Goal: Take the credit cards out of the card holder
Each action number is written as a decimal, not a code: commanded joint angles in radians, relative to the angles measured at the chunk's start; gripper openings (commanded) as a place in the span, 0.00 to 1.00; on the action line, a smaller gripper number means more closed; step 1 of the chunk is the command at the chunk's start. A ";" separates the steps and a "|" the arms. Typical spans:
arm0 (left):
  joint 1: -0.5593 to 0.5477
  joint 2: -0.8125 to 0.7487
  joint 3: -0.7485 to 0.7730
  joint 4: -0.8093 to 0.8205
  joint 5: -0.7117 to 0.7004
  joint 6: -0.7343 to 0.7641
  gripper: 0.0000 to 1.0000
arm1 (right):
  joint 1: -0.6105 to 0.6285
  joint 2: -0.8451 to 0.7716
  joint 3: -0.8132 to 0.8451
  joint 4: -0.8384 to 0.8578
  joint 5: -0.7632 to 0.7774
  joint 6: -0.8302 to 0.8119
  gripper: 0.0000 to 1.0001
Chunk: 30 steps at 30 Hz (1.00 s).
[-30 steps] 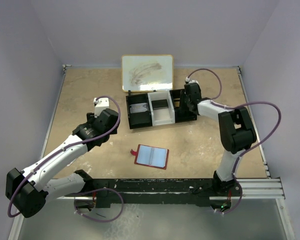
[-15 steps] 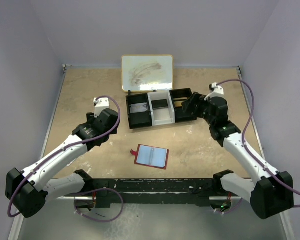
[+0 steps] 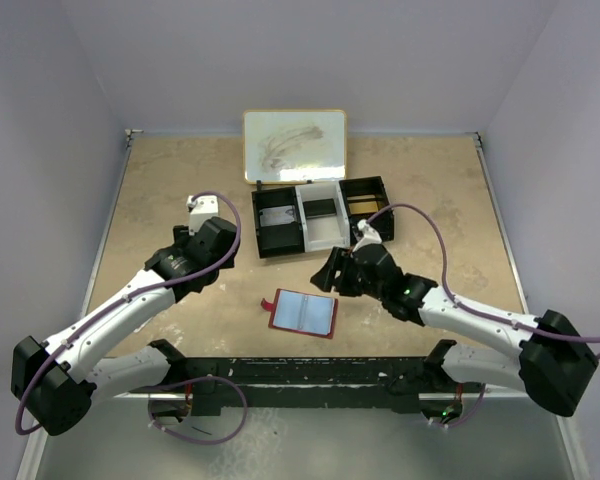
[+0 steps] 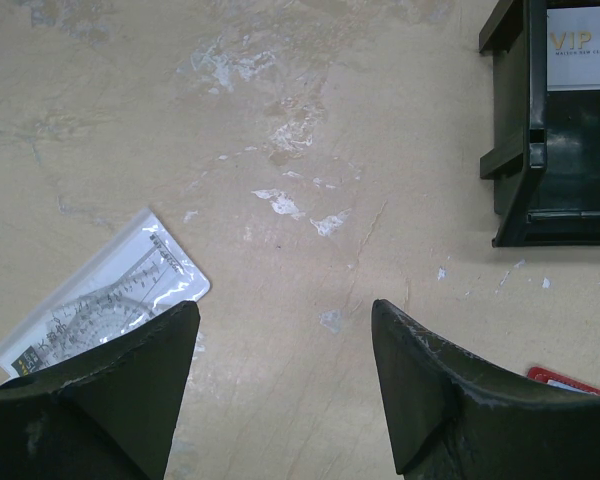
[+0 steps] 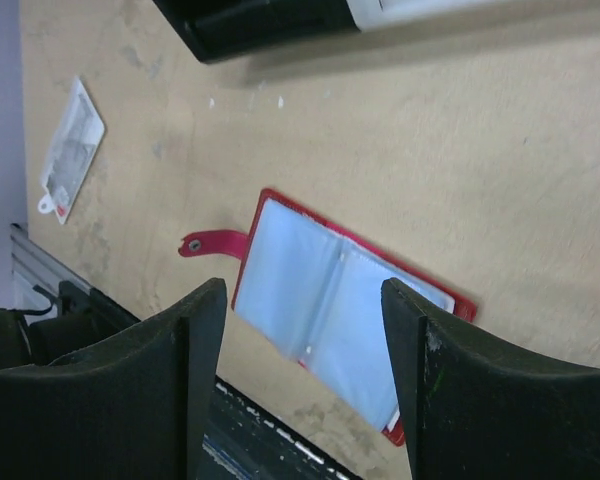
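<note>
Farthest left of the black tray (image 3: 280, 249), a clear packet printed with a protractor (image 4: 100, 295) lies flat on the table (image 3: 180, 190). The left jaws, at the end of the left arm (image 3: 130, 300), hang above bare table to the left of the tray, spread wide with nothing between them.

In front of the tray and apart from it, the card holder (image 3: 303, 313) lies opened flat. Its red cover is down, its pale grey-blue plastic sleeves face up, and a small red tab with a stud sticks out to the left. Whether cards sit inside the sleeves cannot be told.

The right jaws, on the right arm (image 3: 460, 315), hover between the tray's front wall and the holder's far right corner, parted and empty.

The likely trouble is that nothing pins the holder. It looks light, so a tug on a card could drag the whole thing across the table. The sleeves look thin and limp, so the jaws might pinch plastic rather than a card. A descent too deep would scrape the table.
</note>
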 commanded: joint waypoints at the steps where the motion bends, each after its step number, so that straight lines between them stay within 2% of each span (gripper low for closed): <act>1: 0.001 -0.015 -0.002 0.028 -0.018 0.005 0.67 | 0.130 -0.015 -0.013 -0.102 0.233 0.201 0.66; 10: 0.002 -0.012 -0.003 0.026 -0.019 0.004 0.67 | 0.225 0.061 -0.030 -0.171 0.270 0.305 0.64; 20: 0.001 -0.036 0.000 0.038 0.028 0.020 0.67 | 0.233 0.084 -0.077 -0.095 0.204 0.316 0.60; 22: 0.002 -0.064 -0.009 0.071 0.109 0.033 0.67 | 0.233 0.094 -0.088 -0.081 0.196 0.321 0.60; 25: 0.003 -0.119 -0.056 0.179 0.340 0.000 0.65 | 0.234 0.109 -0.099 -0.043 0.190 0.325 0.60; 28: 0.001 -0.158 -0.158 0.368 0.633 -0.117 0.64 | 0.233 0.129 -0.103 -0.010 0.191 0.318 0.59; 30: -0.022 -0.146 -0.225 0.520 0.764 -0.207 0.63 | 0.233 0.137 -0.115 0.015 0.195 0.329 0.58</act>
